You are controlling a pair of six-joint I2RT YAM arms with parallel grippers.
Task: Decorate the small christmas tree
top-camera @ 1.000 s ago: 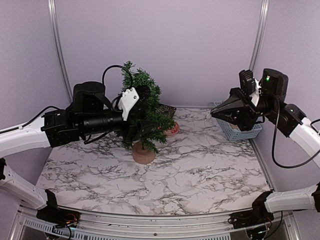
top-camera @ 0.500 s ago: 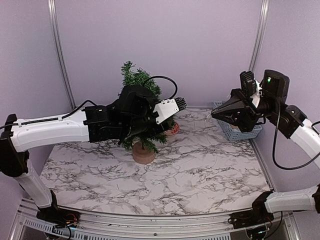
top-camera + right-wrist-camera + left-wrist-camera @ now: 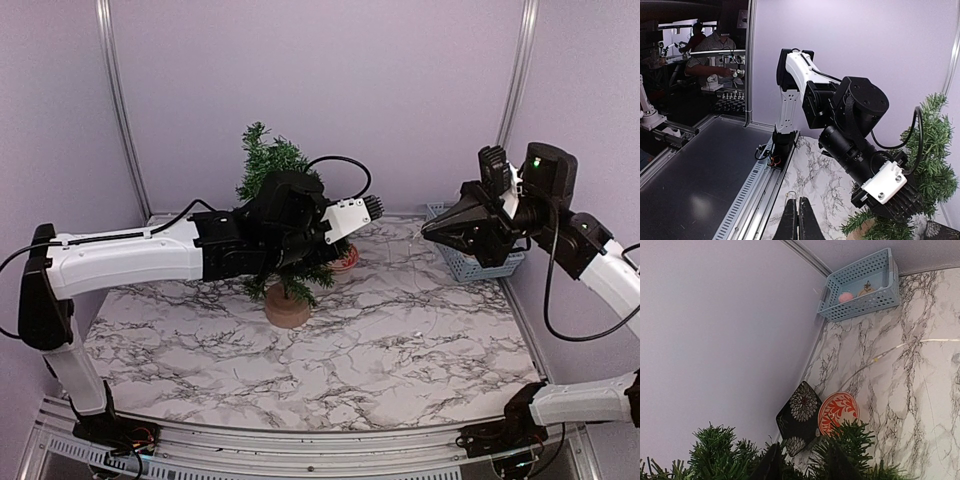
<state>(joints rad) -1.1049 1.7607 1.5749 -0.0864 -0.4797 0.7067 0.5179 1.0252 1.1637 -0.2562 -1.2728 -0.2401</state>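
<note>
Toward the back edge of the worktop, left of centre, the small christmas tree [image 3: 268, 165] stands upright on its round base, long axis vertical. My left arm [image 3: 130, 262] reaches in from the left edge and is the nearer one. Its jaws sit among the branches, part-way apart, and I cannot tell whether they pinch a twig. At the back-right corner, the right jaws are pressed together on a thin, pale thread, near the blue basket [image 3: 482, 262] and well apart from the tree.
</note>
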